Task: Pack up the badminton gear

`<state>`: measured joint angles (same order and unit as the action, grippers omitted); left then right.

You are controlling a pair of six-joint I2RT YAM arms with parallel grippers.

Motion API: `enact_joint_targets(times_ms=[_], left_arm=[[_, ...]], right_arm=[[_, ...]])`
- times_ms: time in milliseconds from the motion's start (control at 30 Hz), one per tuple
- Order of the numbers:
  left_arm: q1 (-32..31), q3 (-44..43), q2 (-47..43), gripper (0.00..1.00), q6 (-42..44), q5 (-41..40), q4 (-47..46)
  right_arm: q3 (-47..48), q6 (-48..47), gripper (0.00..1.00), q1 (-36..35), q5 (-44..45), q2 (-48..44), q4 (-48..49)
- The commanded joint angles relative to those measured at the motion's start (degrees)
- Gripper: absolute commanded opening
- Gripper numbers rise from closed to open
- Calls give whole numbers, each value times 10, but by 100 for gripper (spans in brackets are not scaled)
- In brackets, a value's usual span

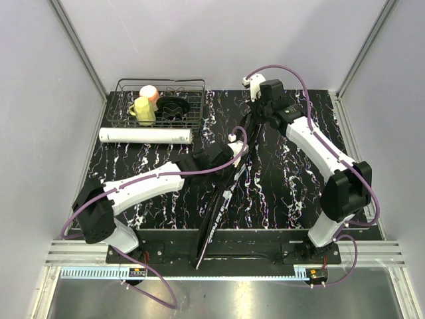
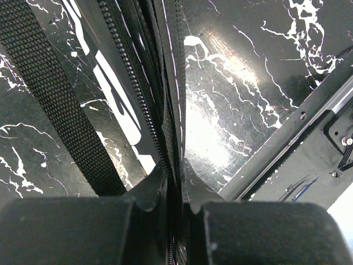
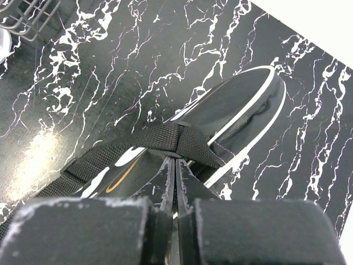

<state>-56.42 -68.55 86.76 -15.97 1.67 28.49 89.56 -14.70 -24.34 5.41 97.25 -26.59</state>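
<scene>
The bag (image 1: 216, 216) stands on its long edge and runs slantwise from the near rim of the table (image 1: 285, 193) toward the far side. At the middle of the bag, the left gripper (image 2: 174, 221) is pinched narrow on the upper edge, just by the zipper (image 2: 134, 91). At the bag's far, round end, the right gripper (image 3: 175, 221) is also pinched on the edge, just beside the strap (image 3: 165, 141). Left of the bag, well apart from it, the tube (image 1: 146, 136) lies on the table. Left of the bag's far end stands the basket (image 1: 121, 109). No racket shows outside the bag, so I judge them packed and the bag held up for closing. The next move needs the right gripper to work at the bag's far end while the left holds the bag.
</scene>
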Motion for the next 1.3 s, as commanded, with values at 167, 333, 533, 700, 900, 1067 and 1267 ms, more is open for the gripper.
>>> enact_joint_targets(times_ms=[167,333,533,700,900,1067,1267], left_arm=[[-8,-24,-9,0,6,1,-27],[-5,-27,0,0,8,-4,-28],[-1,-31,0,0,6,1,-28],[2,-30,-12,0,3,-1,-29],[7,-15,-30,0,-15,16,-52],[16,-7,-47,18,-33,41,-63],[86,45,-132,59,-78,162,-119]], right_arm=[[15,55,0,-2,-9,-29,-16],[-33,142,0,-2,-91,-86,-3],[-126,292,0,-2,-201,-159,48],[-242,415,0,-2,-268,-234,134],[-405,594,0,-3,-322,-310,338],[-414,568,0,-2,-296,-343,331],[-417,551,0,-1,-308,-348,344]])
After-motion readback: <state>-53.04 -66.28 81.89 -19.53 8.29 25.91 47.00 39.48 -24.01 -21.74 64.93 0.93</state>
